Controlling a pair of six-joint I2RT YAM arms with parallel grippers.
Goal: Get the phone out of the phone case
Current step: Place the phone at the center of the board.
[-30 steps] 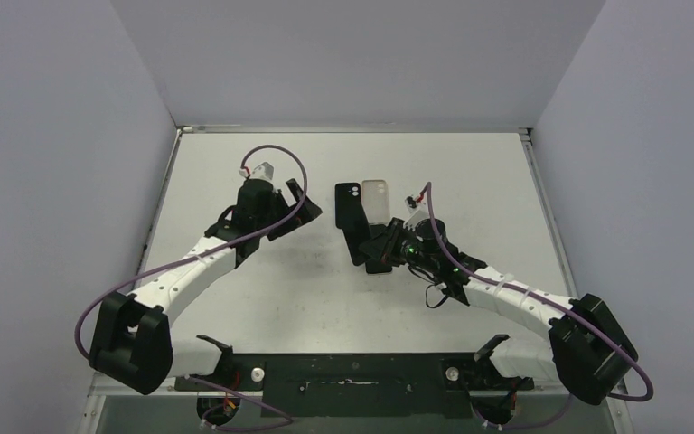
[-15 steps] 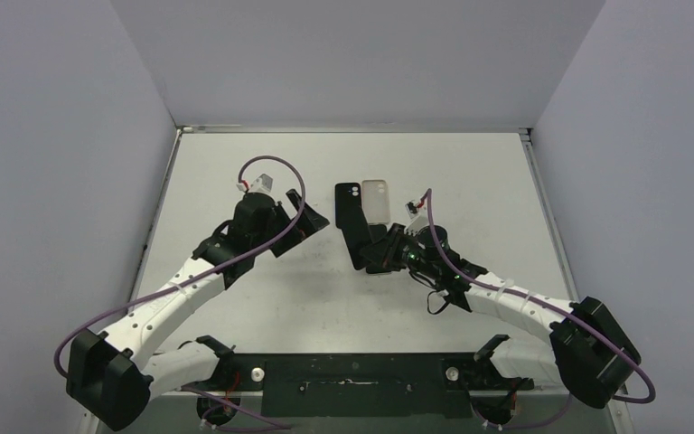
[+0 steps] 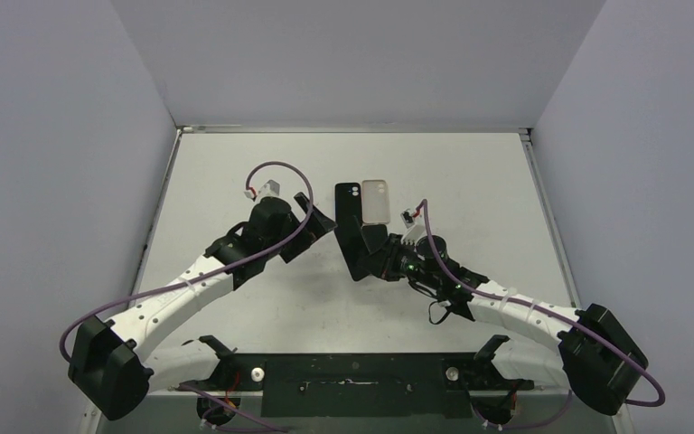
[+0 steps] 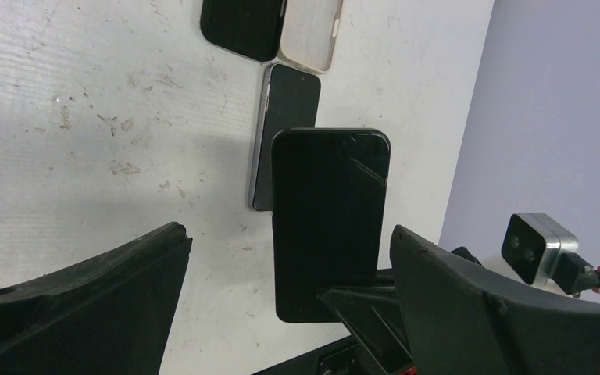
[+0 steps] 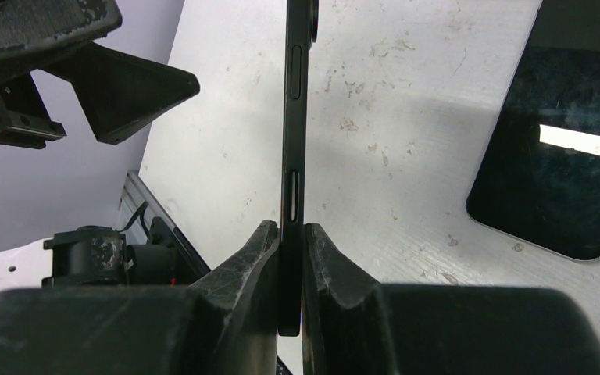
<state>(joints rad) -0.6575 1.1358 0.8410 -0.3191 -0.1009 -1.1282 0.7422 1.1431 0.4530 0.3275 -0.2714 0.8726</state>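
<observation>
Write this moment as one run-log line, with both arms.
right gripper: jaws shut on phone | left gripper: jaws open, facing phone

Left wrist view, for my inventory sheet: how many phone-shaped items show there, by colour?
Black: 3 (upright phone in the right tool, flat phone on the table, black slab at the top edge)
Beige: 1 (beige case)
Total: 4

Nothing legible in any view. No lettering, logo or number on the phone (image 4: pixel 328 226), with its blank dark screen, nor on the beige case (image 4: pixel 310 35) or the scuffed tabletop (image 4: pixel 86 117).
</observation>
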